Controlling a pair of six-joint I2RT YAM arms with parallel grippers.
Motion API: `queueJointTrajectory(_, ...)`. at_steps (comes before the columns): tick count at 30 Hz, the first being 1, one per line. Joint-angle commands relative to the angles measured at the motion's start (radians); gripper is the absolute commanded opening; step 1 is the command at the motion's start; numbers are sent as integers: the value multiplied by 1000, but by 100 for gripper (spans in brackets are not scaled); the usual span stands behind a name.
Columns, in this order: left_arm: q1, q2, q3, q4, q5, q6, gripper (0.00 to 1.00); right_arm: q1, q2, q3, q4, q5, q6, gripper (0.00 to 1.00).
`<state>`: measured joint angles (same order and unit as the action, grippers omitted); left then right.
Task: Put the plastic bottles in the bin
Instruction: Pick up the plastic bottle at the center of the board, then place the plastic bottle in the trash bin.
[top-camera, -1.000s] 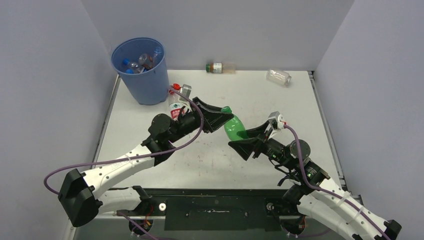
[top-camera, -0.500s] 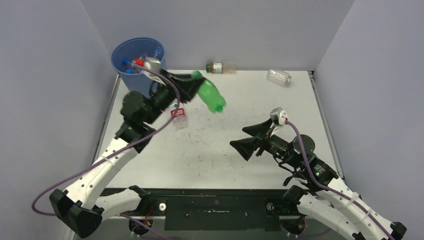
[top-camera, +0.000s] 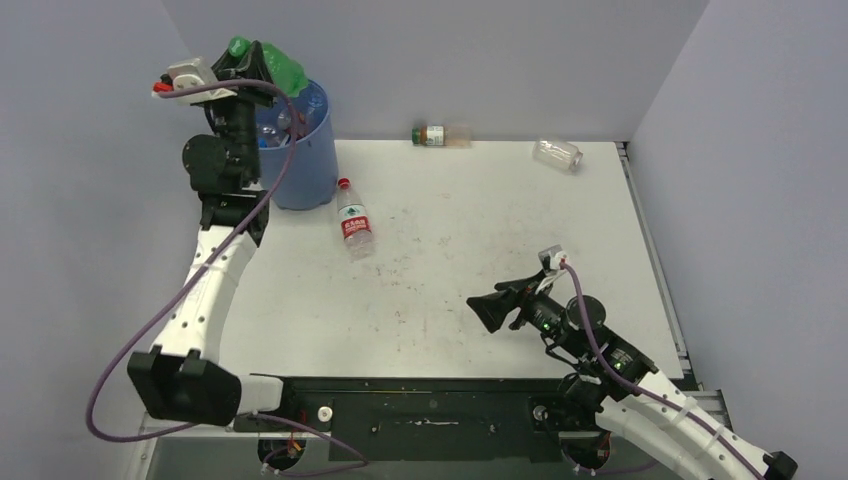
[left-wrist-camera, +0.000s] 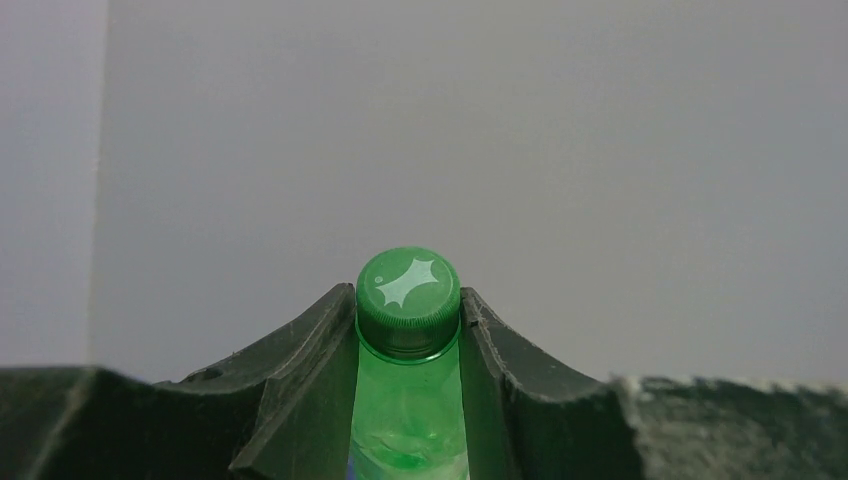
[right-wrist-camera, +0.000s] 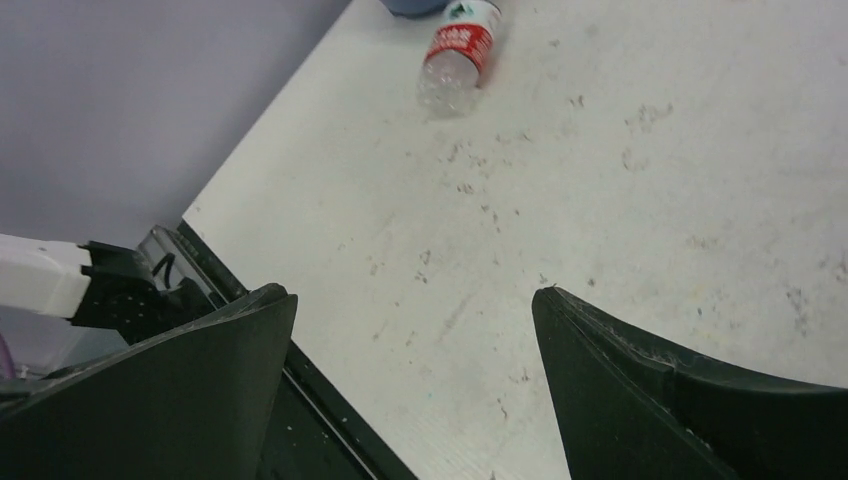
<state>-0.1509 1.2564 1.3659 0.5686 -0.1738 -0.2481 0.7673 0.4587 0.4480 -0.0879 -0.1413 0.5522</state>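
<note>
Green plastic bottle clamped at the neck, just under its cap, between the fingers of the left gripper; it hangs tilted over the mouth of the bin, which stands at the far-left corner of the table and holds several bottles; the left wrist view shows the cap seated between both jaws; red-labelled bottle lies on its side near the bin's base, toward the left edge; brown-labelled bottle lies at the middle of the far edge; clear bottle lies near the far-right corner; right gripper hovers near the near edge, jaws spread wide and holding nothing; judged properties: the bottles appear empty, hence light, thin-walled and apt to dent under a hard squeeze, smooth and prone to roll when nudged; the stiff neck below the cap, or the labelled mid-body taken across its width, seems the surest hold
</note>
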Motion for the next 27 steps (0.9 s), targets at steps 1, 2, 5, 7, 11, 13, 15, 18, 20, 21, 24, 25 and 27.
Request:
queueJointTrajectory(1, 76, 152, -17, 256, -84, 93, 0, 6, -49, -101, 58, 83, 88, 92)
queueJointTrajectory(2, 90, 183, -5, 283, -98, 95, 0, 6, -56, -119, 65, 88, 94, 92)
queueJointTrajectory(5, 123, 269, 54, 323, -77, 120, 0, 7, -73, -170, 102, 92, 112, 92)
queueJointTrajectory(7, 133, 324, 106, 312, -48, 156, 0, 6, -73, -200, 131, 95, 119, 92)
queueJointTrajectory(11, 144, 419, 145, 298, -41, 199, 0, 7, -22, -228, 171, 136, 125, 92)
queueJointTrajectory(13, 145, 459, 155, 300, -43, 191, 0, 6, 21, -224, 196, 138, 115, 92)
queueJointTrajectory(15, 179, 502, 162, 307, -53, 170, 0, 6, 66, -211, 213, 138, 96, 92)
queueJointTrajectory(18, 187, 572, 168, 338, -52, 137, 0, 6, 103, -197, 227, 171, 79, 93)
queueJointTrajectory(20, 188, 623, 173, 388, -48, 124, 0, 7, 108, -196, 240, 171, 59, 93)
queueJointTrajectory(21, 188, 648, 194, 395, -44, 119, 0, 8, 108, -194, 240, 178, 53, 93)
queueJointTrajectory(24, 188, 716, 245, 412, -27, 92, 0, 10, 109, -189, 232, 205, 36, 93)
queueJointTrajectory(25, 187, 736, 267, 414, -20, 83, 0, 9, 111, -188, 229, 212, 34, 93)
queueJointTrajectory(27, 181, 773, 306, 415, -8, 69, 4, 9, 119, -188, 226, 223, 35, 93)
